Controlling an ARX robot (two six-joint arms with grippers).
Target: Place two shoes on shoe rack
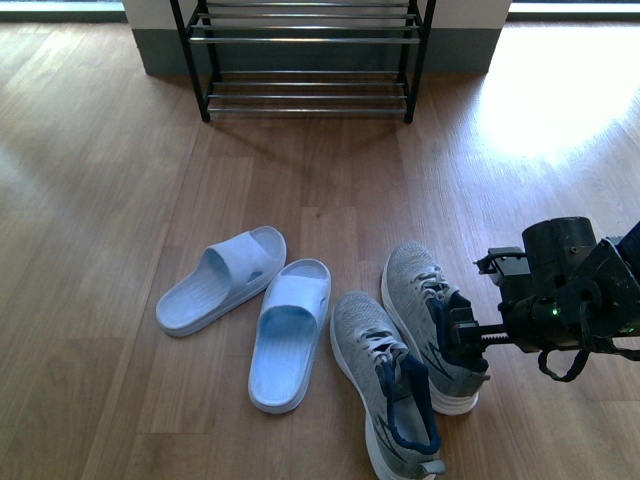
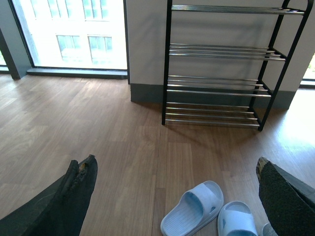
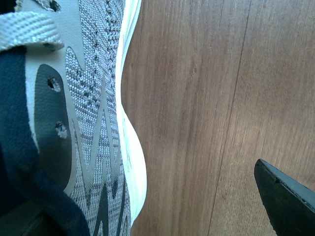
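Observation:
Two grey knit sneakers lie side by side on the wood floor, one (image 1: 385, 385) nearer me and one (image 1: 425, 315) further right. To their left lie two light blue slides (image 1: 220, 280) (image 1: 290, 335). My right gripper (image 1: 458, 338) is open at the heel side of the right sneaker (image 3: 93, 123). One dark finger (image 3: 285, 201) hangs over bare floor beside the white sole; the other is inside the shoe's opening. My left gripper (image 2: 174, 169) is open high above the floor, back from the slides (image 2: 193, 210). The shoe rack (image 1: 305, 40) (image 2: 219, 51) stands against the far wall with nothing on its bars.
Wood floor stretches between the shoes and the rack. A bright sun patch (image 1: 560, 90) lies at the right. A grey skirting wall (image 2: 147, 93) runs behind the rack, and a window (image 2: 74, 34) is to its left.

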